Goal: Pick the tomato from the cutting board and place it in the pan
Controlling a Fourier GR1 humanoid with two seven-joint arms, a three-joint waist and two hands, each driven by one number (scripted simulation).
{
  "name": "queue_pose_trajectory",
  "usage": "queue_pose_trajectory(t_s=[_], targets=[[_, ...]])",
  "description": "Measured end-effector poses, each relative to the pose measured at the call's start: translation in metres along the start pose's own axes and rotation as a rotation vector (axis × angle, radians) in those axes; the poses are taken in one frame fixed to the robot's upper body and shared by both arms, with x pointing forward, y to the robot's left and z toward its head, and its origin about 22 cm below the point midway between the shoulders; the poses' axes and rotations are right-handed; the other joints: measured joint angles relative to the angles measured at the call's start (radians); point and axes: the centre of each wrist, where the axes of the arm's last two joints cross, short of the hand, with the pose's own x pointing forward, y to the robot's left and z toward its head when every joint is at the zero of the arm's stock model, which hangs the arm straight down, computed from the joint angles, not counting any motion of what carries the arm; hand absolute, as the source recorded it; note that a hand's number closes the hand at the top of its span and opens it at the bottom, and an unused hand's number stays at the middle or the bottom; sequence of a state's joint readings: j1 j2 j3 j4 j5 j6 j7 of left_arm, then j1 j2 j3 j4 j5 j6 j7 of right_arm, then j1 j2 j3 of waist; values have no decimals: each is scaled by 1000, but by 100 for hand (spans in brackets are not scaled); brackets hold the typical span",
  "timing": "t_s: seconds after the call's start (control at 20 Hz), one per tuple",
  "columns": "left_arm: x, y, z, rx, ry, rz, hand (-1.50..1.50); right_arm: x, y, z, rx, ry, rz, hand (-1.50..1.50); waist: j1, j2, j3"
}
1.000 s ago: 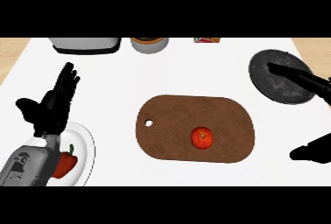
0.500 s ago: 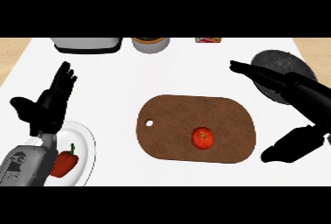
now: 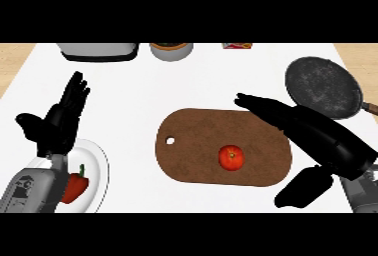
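Small round red tomato (image 3: 232, 157) lies on the brown rounded wooden cutting board (image 3: 199, 145), toward the board's right half, untouched. Black right hand (image 3: 310, 135) is above the board's right edge, fingers straight and spread, thumb low at the board's near right corner; tomato sits just left of the palm, apart from it. Dark round metal pan (image 3: 325, 87) rests near the white worktop's (image 3: 192, 85) far right corner. Black left hand (image 3: 57, 122), fingers up and relaxed, rests by the left edge above a white plate (image 3: 100, 165) holding a red pepper (image 3: 75, 183).
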State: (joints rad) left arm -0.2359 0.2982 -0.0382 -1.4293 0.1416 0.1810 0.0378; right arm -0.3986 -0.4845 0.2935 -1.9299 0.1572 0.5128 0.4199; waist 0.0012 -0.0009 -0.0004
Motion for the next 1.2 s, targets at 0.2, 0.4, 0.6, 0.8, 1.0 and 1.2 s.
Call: queue_pose_trajectory(t_s=[0.2,0.4,0.6,0.8,1.0,1.2], targets=[[0,9,-1,-2,2,-5,0,-2,6,-8,-11,48,10,-150,1,0,0],[5,14,1,-1,3,-5,0,-9,16,-17,-4,111,34,-150,1,1,0],[5,9,-1,2,1,-4,0,-23,25,-21,36,140,43,-150,0,1,0],[4,8,6,-1,1,1,0,-33,35,-33,78,136,41,-150,2,1,1],[1,4,3,0,3,1,0,-39,44,-39,129,129,55,-150,1,1,0],[4,1,1,2,-2,-6,0,-39,54,-46,156,132,79,-150,0,1,0]])
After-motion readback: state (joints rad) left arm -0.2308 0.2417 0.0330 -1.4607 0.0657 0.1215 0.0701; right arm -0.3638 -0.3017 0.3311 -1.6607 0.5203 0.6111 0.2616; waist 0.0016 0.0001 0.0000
